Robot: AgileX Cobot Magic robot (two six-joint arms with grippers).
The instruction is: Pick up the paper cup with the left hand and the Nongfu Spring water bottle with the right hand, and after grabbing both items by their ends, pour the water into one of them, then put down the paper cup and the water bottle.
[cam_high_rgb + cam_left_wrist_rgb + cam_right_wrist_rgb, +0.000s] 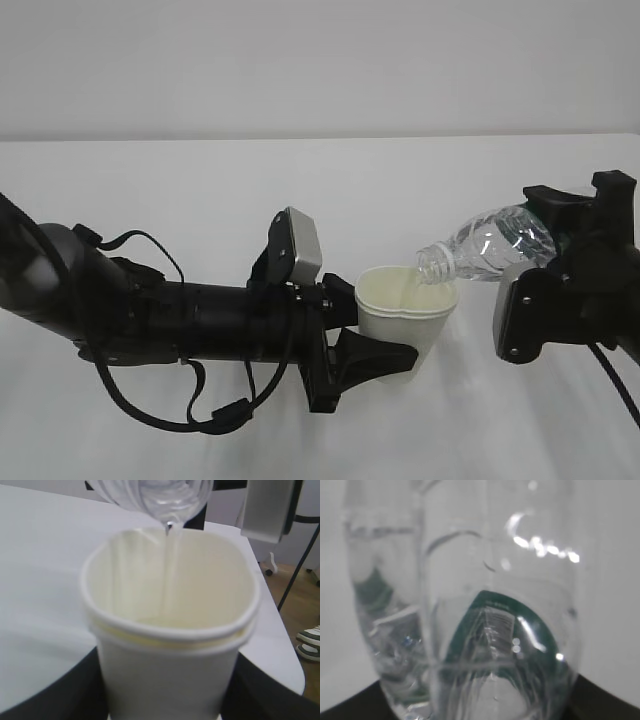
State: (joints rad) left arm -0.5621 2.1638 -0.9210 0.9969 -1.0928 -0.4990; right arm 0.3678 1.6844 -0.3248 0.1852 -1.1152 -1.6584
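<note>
My left gripper (392, 348) is shut on the lower body of the white paper cup (405, 315) and holds it upright just above the table. In the left wrist view the cup (170, 645) fills the middle, with black fingers (47, 695) on both sides of it. My right gripper (557, 238) is shut on the base end of the Nongfu Spring water bottle (492, 245), which is tilted with its open mouth over the cup's rim. A thin stream of water (168, 565) falls from the bottle mouth (170, 502) into the cup. The clear bottle and its green label (490, 625) fill the right wrist view.
The white table (200, 180) stretches behind and to the left of both arms. Its right edge (280, 630) shows in the left wrist view, with wooden floor and a pair of shoes (310, 642) beyond it. The grey camera housing (300, 250) sits on the left wrist.
</note>
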